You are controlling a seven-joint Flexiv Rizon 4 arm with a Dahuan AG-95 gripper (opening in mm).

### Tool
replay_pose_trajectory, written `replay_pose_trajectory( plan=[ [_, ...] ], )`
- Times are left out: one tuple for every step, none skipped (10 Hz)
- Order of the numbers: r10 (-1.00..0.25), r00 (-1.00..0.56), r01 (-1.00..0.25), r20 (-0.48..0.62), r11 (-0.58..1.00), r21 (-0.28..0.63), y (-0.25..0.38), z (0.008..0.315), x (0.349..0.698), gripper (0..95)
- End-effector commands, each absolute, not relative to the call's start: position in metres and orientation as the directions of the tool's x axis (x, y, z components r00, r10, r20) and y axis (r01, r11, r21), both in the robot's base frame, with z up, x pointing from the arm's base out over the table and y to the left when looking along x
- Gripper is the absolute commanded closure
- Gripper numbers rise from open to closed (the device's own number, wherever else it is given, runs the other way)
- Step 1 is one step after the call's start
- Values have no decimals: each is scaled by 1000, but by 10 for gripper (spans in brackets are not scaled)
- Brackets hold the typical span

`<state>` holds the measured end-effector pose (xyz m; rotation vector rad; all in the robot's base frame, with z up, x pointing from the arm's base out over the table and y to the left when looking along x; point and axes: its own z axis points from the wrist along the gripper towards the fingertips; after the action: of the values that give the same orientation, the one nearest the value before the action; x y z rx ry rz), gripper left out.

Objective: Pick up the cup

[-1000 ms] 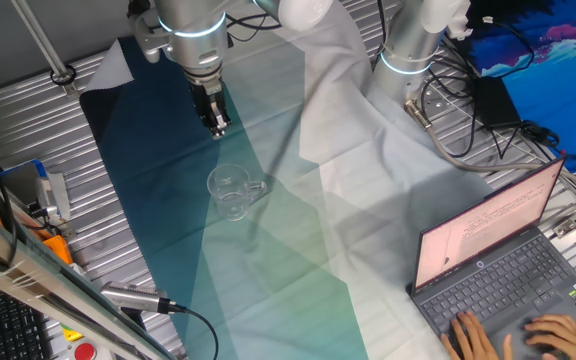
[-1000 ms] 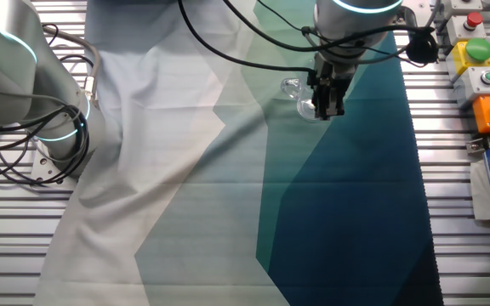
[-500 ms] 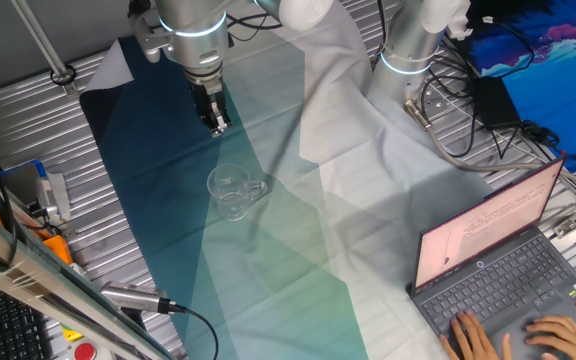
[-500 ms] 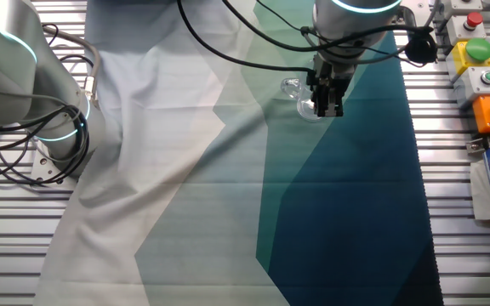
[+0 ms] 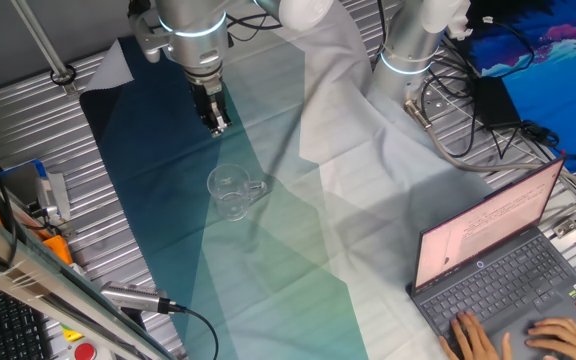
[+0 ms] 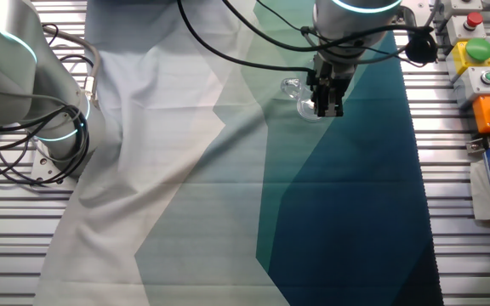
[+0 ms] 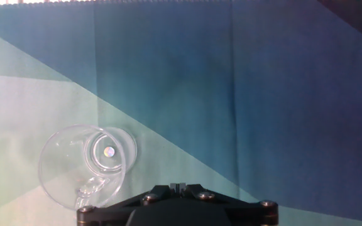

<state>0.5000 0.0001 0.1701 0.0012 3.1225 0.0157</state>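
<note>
Above the cloth (image 5: 168,200), the gripper (image 5: 217,128) hangs apart from the cup (image 5: 232,192).

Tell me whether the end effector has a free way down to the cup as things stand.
Probably yes. The cup stands upright and alone on the cloth, rim open, nothing over or beside it. The end effector hangs above and off to one side, so it must shift sideways first.

Little has shifted — the gripper (image 5: 217,126) has stayed in place over the last second, so its fingers (image 6: 327,107) still have the cup (image 6: 305,102) at their 10 o'clock. The person's hands (image 5: 513,337) on the laptop (image 5: 503,262) (lower right) have moved slightly.
</note>
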Motion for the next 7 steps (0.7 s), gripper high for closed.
replay_pose_trajectory(
  plan=[
    [-3, -1000, -3, -18, 1000, 9, 0, 170, 500, 950],
    [-3, -1000, -3, -18, 1000, 9, 0, 170, 500, 950],
    [-3, -1000, -3, -18, 1000, 9, 0, 170, 500, 950],
    [-5, -1000, -5, -18, 1000, 9, 0, 170, 500, 950],
    [-12, -1000, -12, -19, 1000, 9, 0, 170, 500, 950],
    [-23, -1000, -23, -19, 1000, 10, 0, 170, 500, 950],
    [-89, -996, -89, -20, 996, 11, 0, 170, 500, 950]
  ],
)
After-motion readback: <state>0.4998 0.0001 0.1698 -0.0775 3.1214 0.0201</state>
